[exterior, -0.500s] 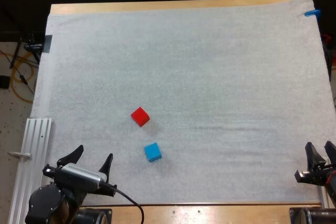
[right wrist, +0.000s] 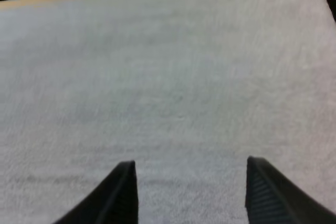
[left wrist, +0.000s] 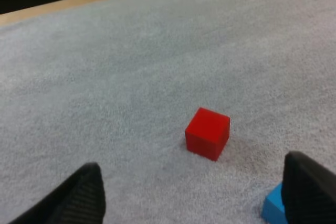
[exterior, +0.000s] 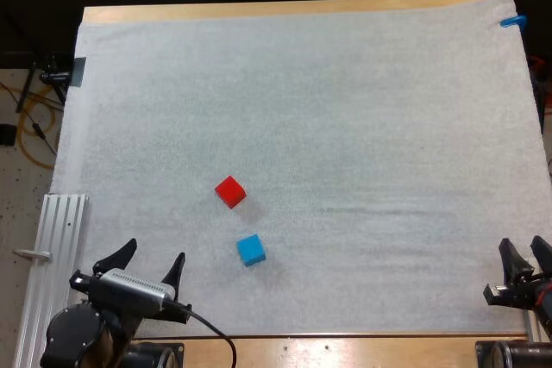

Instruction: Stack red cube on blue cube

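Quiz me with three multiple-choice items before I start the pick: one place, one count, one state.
1. Where is the red cube relative to the blue cube?
A. on top of it
B. apart, nearer the far edge of the mat
C. touching its side
2. How many cubes are on the mat?
A. two
B. three
C. one
3. The left gripper is:
A. shut on red
B. shut on blue
C. open, empty
Answers: 1 B, mat shows between them; 2 A, one red, one blue; 3 C, its fingers stand apart, clear of both cubes.
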Controlling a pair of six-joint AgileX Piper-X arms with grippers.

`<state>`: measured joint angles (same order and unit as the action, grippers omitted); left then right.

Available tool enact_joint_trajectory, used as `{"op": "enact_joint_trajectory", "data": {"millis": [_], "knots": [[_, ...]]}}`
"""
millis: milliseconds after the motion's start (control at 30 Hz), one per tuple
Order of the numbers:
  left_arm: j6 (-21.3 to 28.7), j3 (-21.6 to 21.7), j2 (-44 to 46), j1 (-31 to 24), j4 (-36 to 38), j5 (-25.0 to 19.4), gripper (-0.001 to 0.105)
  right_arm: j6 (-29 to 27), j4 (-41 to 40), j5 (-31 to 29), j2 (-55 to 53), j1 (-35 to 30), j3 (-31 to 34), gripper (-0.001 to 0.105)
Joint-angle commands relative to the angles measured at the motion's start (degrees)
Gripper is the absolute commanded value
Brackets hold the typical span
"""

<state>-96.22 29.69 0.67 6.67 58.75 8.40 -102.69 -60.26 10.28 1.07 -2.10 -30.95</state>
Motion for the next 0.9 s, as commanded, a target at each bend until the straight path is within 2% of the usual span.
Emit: {"op": "enact_joint_trajectory", "data": {"millis": [0, 133, 267, 333, 467, 533, 767, 867], "knots": [[0.7, 2.0, 5.8, 0.2, 0.7, -0.5, 0.067, -0.9, -0.9, 1.7, 2.0, 0.0, -2.1, 0.046], [2.2, 7.5, 1.0, 0.2, 4.3, -0.9, 0.067, -2.6, -1.4, 5.0, 8.5, 0.0, -7.7, 0.046], [2.2, 12.5, -3.7, 1.0, 7.4, 1.8, 0.067, -3.1, -1.7, 8.6, 15.2, 0.4, -13.1, 0.046], [2.2, 15.7, -7.0, 2.9, 10.7, 2.1, 0.067, -3.6, -2.2, 11.0, 20.6, 1.8, -17.0, 0.046], [4.3, 20.3, -12.4, 6.9, 17.3, 2.1, 0.067, -5.7, -4.1, 11.3, 27.9, 5.2, -23.3, 0.046], [5.0, 22.8, -15.7, 9.6, 21.7, 2.1, 0.067, -5.7, -5.3, 11.4, 31.5, 8.9, -26.9, 0.046], [5.2, 23.9, -18.1, 11.5, 22.3, 2.1, 0.067, -5.7, -5.5, 10.2, 40.8, 21.1, -33.1, 0.046], [5.2, 23.9, -18.1, 11.5, 22.1, 2.1, 0.067, -5.7, -3.7, 8.5, 45.5, 26.7, -34.8, 0.057]]}}
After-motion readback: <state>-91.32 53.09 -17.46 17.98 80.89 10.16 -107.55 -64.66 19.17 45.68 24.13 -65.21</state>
